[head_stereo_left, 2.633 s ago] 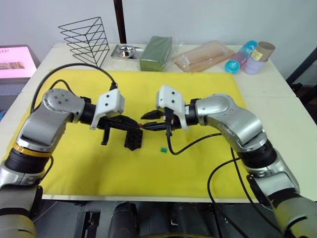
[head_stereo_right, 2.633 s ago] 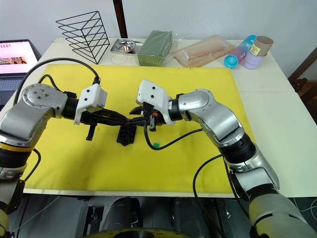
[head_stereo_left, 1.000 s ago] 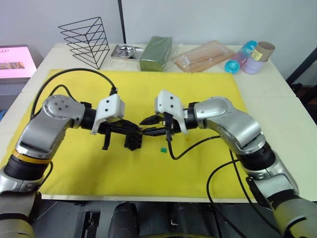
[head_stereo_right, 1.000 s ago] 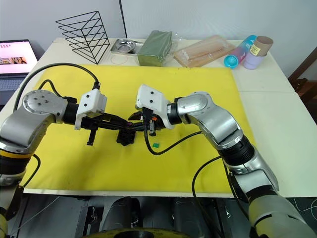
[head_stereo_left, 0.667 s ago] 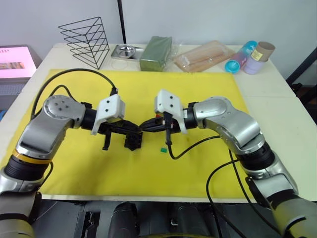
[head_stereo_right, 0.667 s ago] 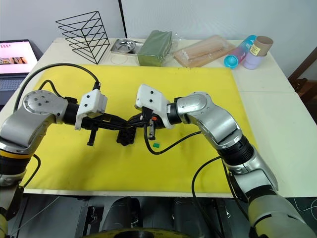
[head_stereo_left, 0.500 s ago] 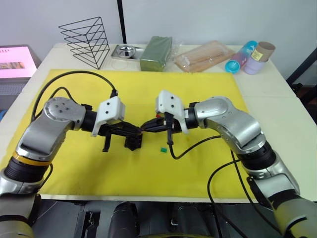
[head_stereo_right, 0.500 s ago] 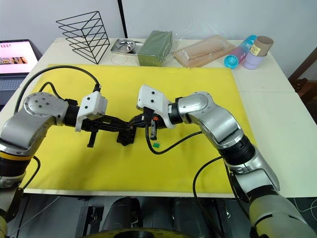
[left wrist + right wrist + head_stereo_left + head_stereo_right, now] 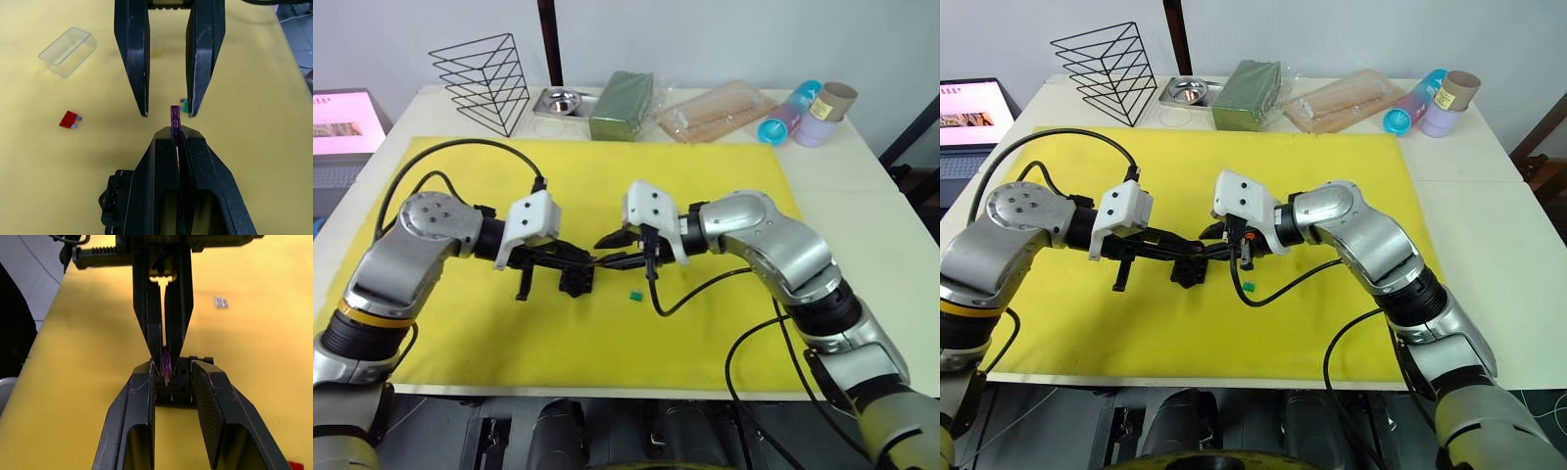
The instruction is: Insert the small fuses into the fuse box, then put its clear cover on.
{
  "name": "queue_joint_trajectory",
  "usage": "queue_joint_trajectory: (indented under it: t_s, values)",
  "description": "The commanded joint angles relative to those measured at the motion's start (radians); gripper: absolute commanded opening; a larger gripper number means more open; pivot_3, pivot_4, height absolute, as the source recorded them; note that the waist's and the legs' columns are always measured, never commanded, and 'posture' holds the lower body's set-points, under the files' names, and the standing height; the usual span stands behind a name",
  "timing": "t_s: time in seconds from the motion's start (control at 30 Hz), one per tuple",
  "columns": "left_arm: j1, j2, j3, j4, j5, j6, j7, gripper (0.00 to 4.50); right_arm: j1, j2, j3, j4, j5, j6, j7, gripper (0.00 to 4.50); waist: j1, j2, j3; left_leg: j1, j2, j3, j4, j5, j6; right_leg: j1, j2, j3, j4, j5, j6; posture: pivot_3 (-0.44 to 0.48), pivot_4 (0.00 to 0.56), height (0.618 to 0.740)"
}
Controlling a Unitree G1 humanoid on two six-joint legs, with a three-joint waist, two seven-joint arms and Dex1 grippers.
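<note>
My left gripper (image 9: pixel 176 132) is shut on a purple fuse (image 9: pixel 174 116), whose tip sticks out past the fingertips. My right gripper (image 9: pixel 172 365) faces it, open, with one finger on each side of the fuse tip and not touching it. Both meet above the yellow mat, just over the black fuse box (image 9: pixel 578 284). A green fuse (image 9: pixel 634 294) lies on the mat beside the box. A red fuse (image 9: pixel 70 119) and the clear cover (image 9: pixel 67 45) lie farther off. A pale fuse (image 9: pixel 221 302) rests on the mat apart from the rest.
The yellow mat (image 9: pixel 705 323) covers the white table. Along the back stand a wire rack (image 9: pixel 484 78), a metal tray (image 9: pixel 560 101), a green block (image 9: pixel 622 105), a bag of sticks (image 9: pixel 715 113) and cups (image 9: pixel 808 113). A screen (image 9: pixel 347 119) sits at far left.
The right gripper's fingers, closed around the fuse tip half a second ago, have spread apart. The left gripper has held the purple fuse in place throughout.
</note>
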Motion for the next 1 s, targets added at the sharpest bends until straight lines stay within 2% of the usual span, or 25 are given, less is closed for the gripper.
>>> queue_joint_trajectory:
  t_s: [0.03,0.2,0.33,0.63,0.77,0.93,1.0]
  values:
    - [-0.013,0.006,0.031,-0.029,-0.014,-0.001,0.006,0.0,-0.013,0.014,-0.005,-0.013,-0.006,-0.014,-0.01,1.26,0.0,0.0,0.0,0.0,0.0,0.0,0.0,0.0,0.0,0.0,0.0,0.0,0.0,0.0,0.0,0.0,0.15,0.74]
    - [-0.017,0.006,0.028,-0.027,-0.014,-0.001,0.002,0.0,-0.011,0.023,0.0,-0.001,-0.017,-0.018,-0.014,1.26,0.001,0.0,0.0,0.0,0.0,0.0,0.0,0.0,0.0,0.0,0.0,0.0,0.0,0.0,0.0,0.0,0.15,0.74]
    - [-0.016,0.008,0.029,-0.027,-0.016,-0.001,0.0,0.0,-0.005,0.018,-0.001,0.0,-0.017,-0.019,-0.008,0.04,0.0,0.0,0.0,0.0,0.0,0.0,0.0,0.0,0.0,0.0,0.0,0.0,0.0,0.0,0.0,0.0,0.15,0.74]
    - [0.004,0.026,0.035,-0.034,-0.031,0.006,-0.022,0.0,-0.003,0.012,-0.003,0.001,-0.011,-0.029,0.004,0.04,-0.001,0.0,0.0,0.0,0.0,0.0,0.0,0.0,0.0,0.0,0.0,0.0,0.0,0.0,0.0,0.0,0.15,0.74]
    - [0.072,0.048,0.094,-0.045,-0.076,0.017,-0.024,1.05,0.001,0.023,-0.012,-0.013,0.009,-0.005,-0.003,0.0,-0.002,0.0,0.0,0.0,0.0,0.0,0.0,0.0,0.0,0.0,0.0,0.0,0.0,0.0,0.0,0.0,0.15,0.74]
    - [0.313,0.112,0.299,-0.11,-0.128,0.026,0.012,2.89,0.034,0.07,-0.023,-0.018,0.039,0.029,-0.044,0.0,-0.005,0.0,0.0,0.0,0.0,0.0,-0.001,0.0,0.0,-0.001,0.0,0.0,0.0,0.0,0.0,0.0,0.15,0.74]
    - [0.422,0.097,0.389,-0.179,-0.175,0.05,0.047,3.64,0.036,0.097,-0.018,-0.008,0.038,0.026,-0.061,0.0,-0.007,0.0,0.0,0.0,0.0,0.0,-0.001,0.0,0.0,-0.002,0.0,0.0,0.0,0.0,0.0,0.0,0.15,0.74]
